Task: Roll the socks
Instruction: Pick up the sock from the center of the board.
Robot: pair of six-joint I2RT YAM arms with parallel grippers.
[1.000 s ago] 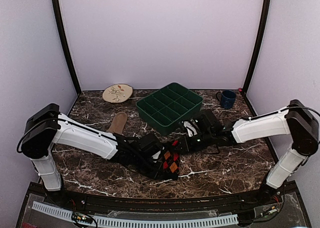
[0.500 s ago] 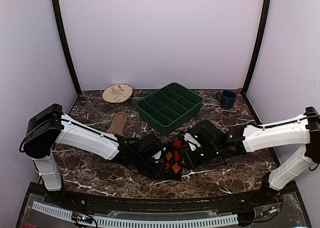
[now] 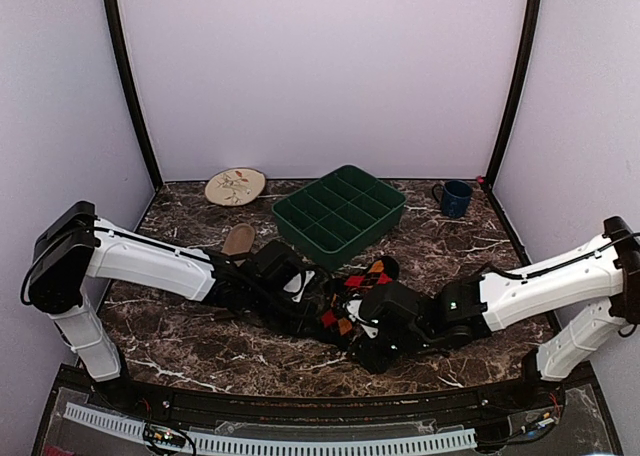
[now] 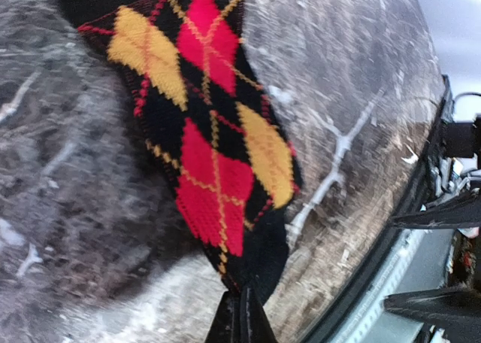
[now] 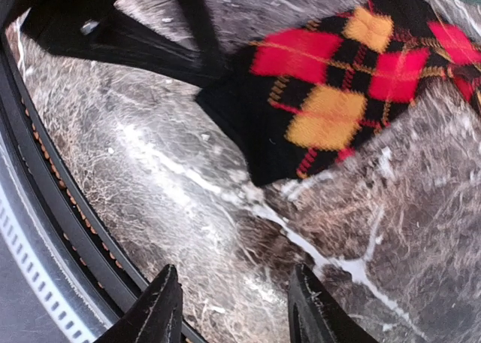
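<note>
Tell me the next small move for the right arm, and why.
Probably ease the right end effector forward to the argyle sock and close on its near edge. It hangs open over the table, short of the sock, while the left end effector is shut on the sock's black tip; the sock lies flat, unrolled.

- The argyle sock is black with red and orange-yellow diamonds. It is unrolled, a long strip stretched diagonally just in front of the green divided tray. Its black end farther from the tray is pinched in the left gripper.
- The tan sock is plain tan-brown, flat and unrolled. It lies just left of the tray, with its near end hidden.
</note>
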